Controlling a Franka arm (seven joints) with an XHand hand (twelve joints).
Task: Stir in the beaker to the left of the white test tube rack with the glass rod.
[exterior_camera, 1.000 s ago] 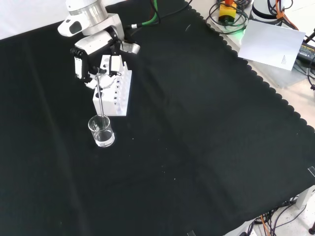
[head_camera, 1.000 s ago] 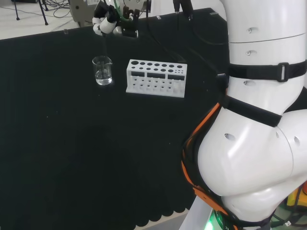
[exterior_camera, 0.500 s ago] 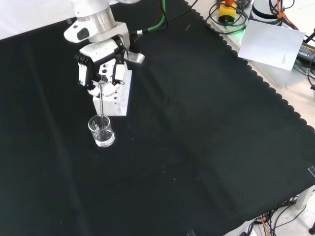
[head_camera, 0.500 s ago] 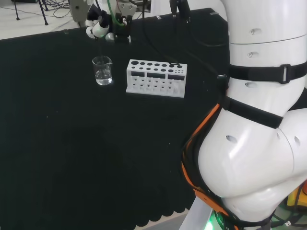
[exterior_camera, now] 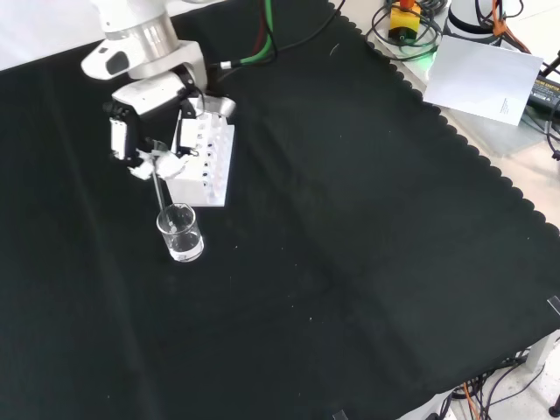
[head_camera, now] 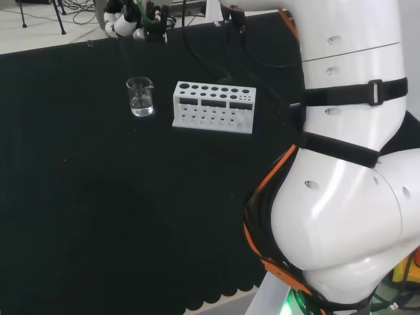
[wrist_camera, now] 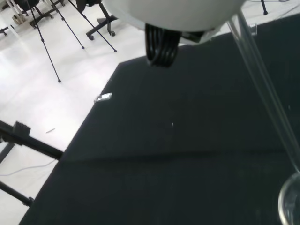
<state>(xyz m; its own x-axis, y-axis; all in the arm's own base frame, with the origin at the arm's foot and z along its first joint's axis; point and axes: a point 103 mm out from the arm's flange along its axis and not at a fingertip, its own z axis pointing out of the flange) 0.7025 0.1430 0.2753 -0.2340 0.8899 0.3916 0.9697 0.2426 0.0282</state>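
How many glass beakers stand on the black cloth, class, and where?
1. The beaker stands just in front of the white test tube rack in the front view, to its left in the head view. Other clear ware could be hard to see.

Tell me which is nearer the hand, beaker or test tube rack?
The white test tube rack: in the front view the hand hangs right beside it. The beaker sits lower, under the glass rod.
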